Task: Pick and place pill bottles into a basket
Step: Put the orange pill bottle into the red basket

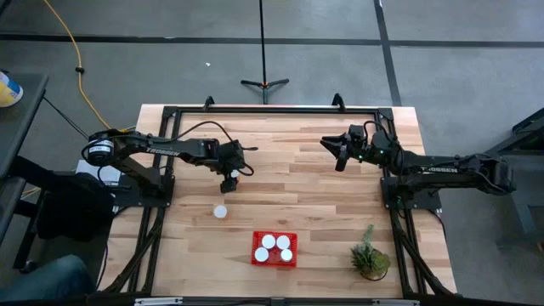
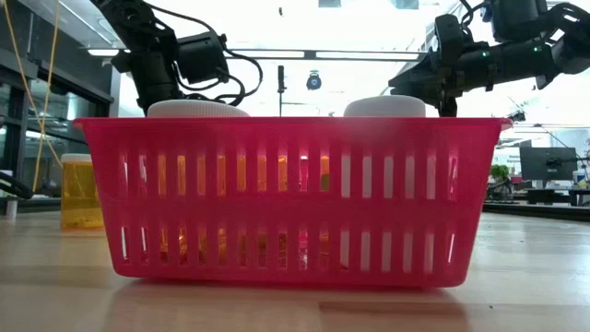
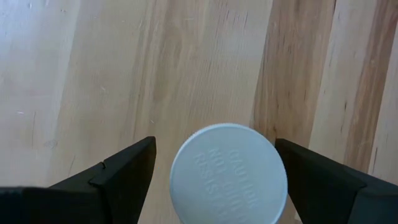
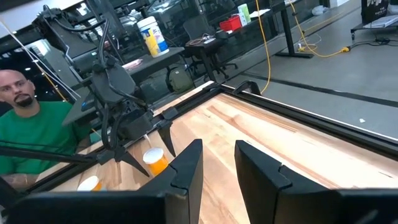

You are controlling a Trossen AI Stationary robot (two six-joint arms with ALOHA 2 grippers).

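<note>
My left gripper [image 3: 214, 180] hung spread wide above one of the last two pill bottles [image 1: 220, 211], which stood up-table and left of the basket [image 1: 274, 249]. I judged centring over its cap before descending mattered most.

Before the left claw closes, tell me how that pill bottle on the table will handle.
The pill bottle is small, so it is probably light and may tip if one finger of the open left claw touches first. Its round body could roll once toppled. The smooth white cap looks slippery, so gripping the body seems safer.
</note>
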